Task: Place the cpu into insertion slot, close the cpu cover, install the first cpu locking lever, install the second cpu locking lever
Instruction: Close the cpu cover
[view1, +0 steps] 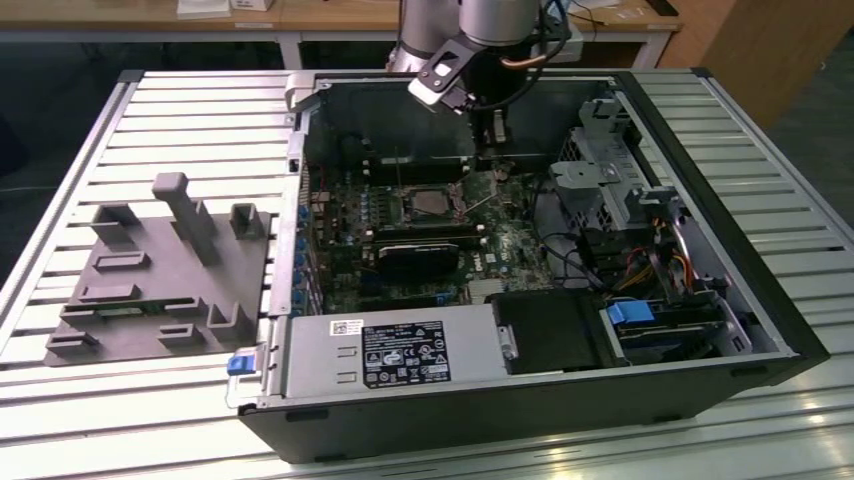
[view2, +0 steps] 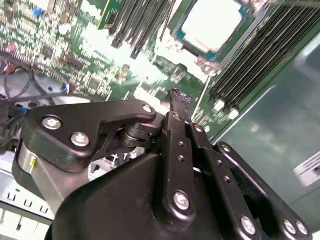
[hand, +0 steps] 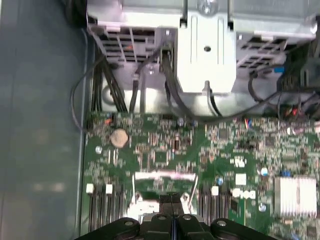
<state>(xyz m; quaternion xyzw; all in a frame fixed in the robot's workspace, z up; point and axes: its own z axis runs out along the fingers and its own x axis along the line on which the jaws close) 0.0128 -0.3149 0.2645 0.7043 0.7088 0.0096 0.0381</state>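
The cpu (view2: 212, 25) shows its pale silver top inside the insertion slot (view1: 430, 203) on the green board. A silvery frame, the cpu cover (view2: 197, 50), rims it and looks flat over it. My gripper (view1: 490, 165) hangs inside the open computer case, just beyond the socket toward the exterior view's right and the case's back wall. Its black fingers (view2: 181, 100) are pressed together with nothing visible between them. In the first wrist view the gripper (hand: 172, 197) hovers over a silvery socket edge (hand: 162, 175). I cannot tell how the locking levers stand.
A grey fixture block (view1: 160, 270) lies outside the case on the exterior view's left. A power supply (view1: 374, 355) fills the near end of the case. A metal drive cage (view1: 614, 170) and cables (view1: 601, 270) crowd the exterior view's right side. Long memory slots (view2: 270, 55) flank the socket.
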